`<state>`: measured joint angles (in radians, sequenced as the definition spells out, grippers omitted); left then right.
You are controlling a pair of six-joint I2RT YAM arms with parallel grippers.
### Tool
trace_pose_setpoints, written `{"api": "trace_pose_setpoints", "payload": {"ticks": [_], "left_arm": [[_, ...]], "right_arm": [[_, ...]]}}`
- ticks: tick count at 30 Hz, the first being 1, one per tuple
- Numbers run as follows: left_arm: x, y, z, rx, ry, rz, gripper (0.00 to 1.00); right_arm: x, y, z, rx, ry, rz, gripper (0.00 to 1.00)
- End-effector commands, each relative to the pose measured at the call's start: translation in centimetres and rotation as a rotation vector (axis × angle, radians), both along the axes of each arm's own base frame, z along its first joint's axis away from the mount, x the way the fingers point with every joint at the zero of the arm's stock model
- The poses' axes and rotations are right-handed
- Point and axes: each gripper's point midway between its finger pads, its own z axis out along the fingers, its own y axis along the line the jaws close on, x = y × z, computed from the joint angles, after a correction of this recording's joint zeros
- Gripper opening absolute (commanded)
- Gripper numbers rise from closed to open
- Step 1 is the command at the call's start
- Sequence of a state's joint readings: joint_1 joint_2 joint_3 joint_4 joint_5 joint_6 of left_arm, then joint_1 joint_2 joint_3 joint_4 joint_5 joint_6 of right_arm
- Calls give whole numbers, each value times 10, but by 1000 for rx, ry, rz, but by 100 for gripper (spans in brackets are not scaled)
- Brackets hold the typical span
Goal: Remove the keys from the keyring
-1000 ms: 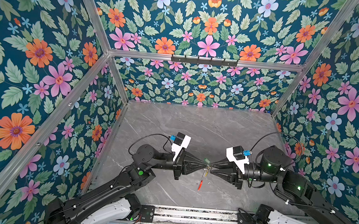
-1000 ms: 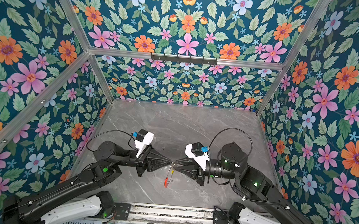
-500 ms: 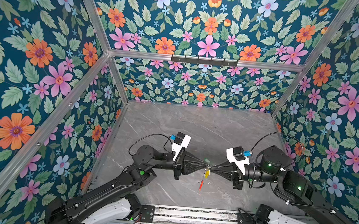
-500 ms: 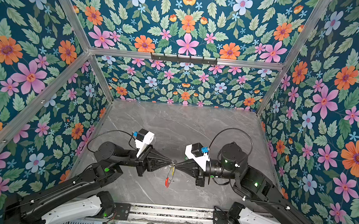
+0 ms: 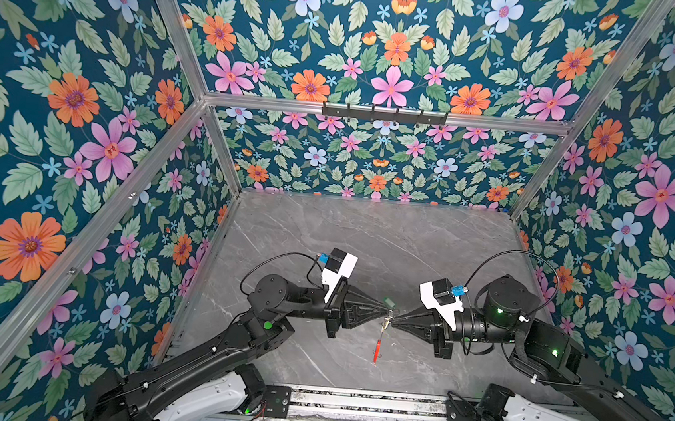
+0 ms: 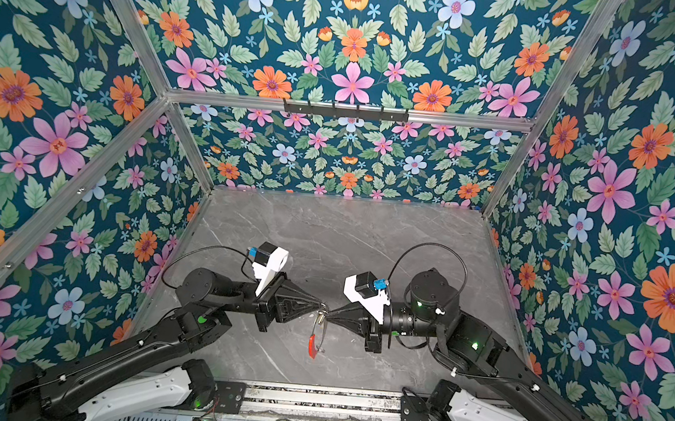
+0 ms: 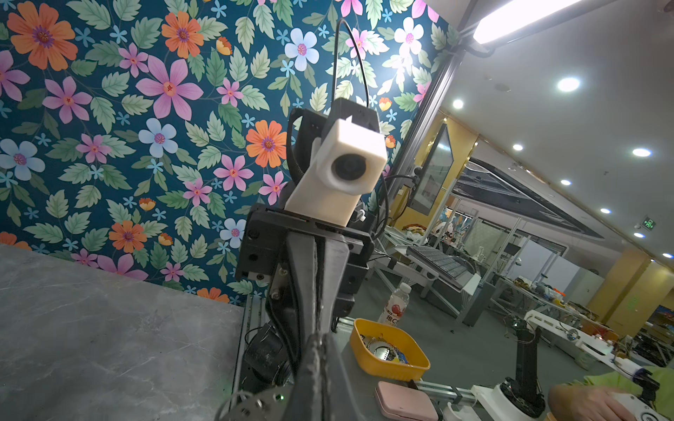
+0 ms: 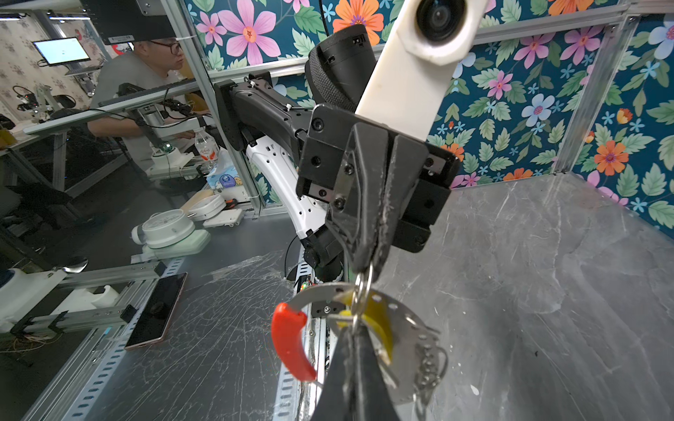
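Just now the right gripper point(image 5: 395, 319) snapped closed; in both top views, lower centre, it meets the clenched left gripper point(image 5: 385, 307) tip to tip, keyring point(image 6: 311, 349) dangling beneath. Left wrist: matte black fingers point(image 7: 310, 277) and part of a perforated metal band show. Right wrist: left pinches a thin wire loop point(image 8: 364, 283), right apparently the glossy yellow tag point(image 8: 380, 320); the keyring is a flat, perforated metal band with a red sleeve point(image 8: 290, 342). Both are shut, but reopening the right for a new grip looks next.
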<state>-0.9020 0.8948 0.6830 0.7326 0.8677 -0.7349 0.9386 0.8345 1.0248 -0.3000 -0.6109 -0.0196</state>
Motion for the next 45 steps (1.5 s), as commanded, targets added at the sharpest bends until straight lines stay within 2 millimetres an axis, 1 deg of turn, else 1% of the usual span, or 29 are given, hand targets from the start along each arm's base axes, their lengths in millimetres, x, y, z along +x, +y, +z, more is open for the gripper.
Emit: {"api": "trace_pose_setpoints", "payload": {"ticks": [1, 3, 6, 8, 12, 14, 17, 19, 21, 23, 27, 31, 35, 39, 45], "left_arm": [[-7, 10, 23, -98, -63, 1, 0], [-7, 10, 23, -99, -72, 7, 0], [-2, 6, 15, -57, -74, 29, 0], [-1, 4, 11, -45, -77, 39, 0], [2, 5, 8, -35, -87, 67, 0], [4, 6, 6, -38, -93, 84, 0], [4, 9, 6, -64, -97, 98, 0], [4, 11, 7, -89, -97, 99, 0], [4, 12, 8, -109, -95, 102, 0], [5, 13, 10, -129, -94, 108, 0], [8, 16, 12, -158, -90, 132, 0], [13, 16, 11, -167, -82, 160, 0], [15, 15, 10, -171, -75, 166, 0], [18, 17, 11, -181, -71, 183, 0], [20, 18, 11, -187, -66, 199, 0]], "right_arm": [[-1, 3, -9, -22, 44, 8, 0], [1, 3, -8, -19, 49, 0, 0], [3, 2, -3, -7, 55, -20, 0], [4, 0, 2, -2, 52, -38, 8], [4, -12, 12, 23, 28, -84, 32], [5, -19, 22, 72, 7, -115, 38], [7, -26, 45, 182, -24, -155, 42], [9, -24, 58, 232, -25, -155, 44], [11, -17, 65, 253, -15, -135, 44], [15, -9, 65, 262, 0, -130, 44], [20, 0, 57, 273, 41, -119, 44], [15, 6, 49, 267, 74, -74, 41], [16, 9, 40, 252, 95, -69, 30], [16, 10, 37, 248, 102, -67, 19], [17, 11, 32, 242, 115, -67, 11]]}}
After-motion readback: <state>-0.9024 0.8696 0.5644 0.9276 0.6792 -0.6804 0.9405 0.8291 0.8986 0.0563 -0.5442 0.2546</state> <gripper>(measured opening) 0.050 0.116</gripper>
